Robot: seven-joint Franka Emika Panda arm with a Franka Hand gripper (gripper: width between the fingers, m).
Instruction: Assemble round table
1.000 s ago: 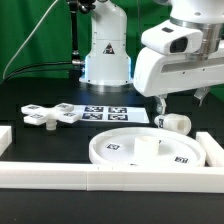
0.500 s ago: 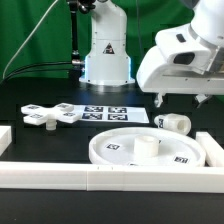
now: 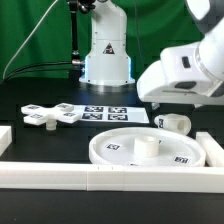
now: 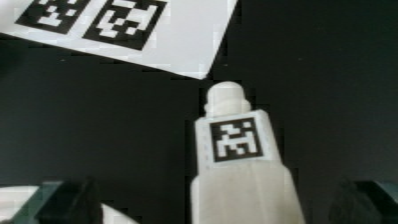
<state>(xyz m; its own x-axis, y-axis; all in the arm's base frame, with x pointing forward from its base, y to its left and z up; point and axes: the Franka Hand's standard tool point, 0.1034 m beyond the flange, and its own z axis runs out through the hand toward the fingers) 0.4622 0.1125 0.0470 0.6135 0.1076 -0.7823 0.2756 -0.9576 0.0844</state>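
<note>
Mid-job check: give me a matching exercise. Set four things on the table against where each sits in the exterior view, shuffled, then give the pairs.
Things:
1. cross-shaped piece
2. leg
3. round disc
4. marker board

Places:
A. nearest the front border bar
B. on the exterior view's left side
C. lying on its side at the exterior view's right, below the arm
D. flat in the middle, in front of the robot base

Pairs: 1-B, 2-C, 3-A, 4-D.
</note>
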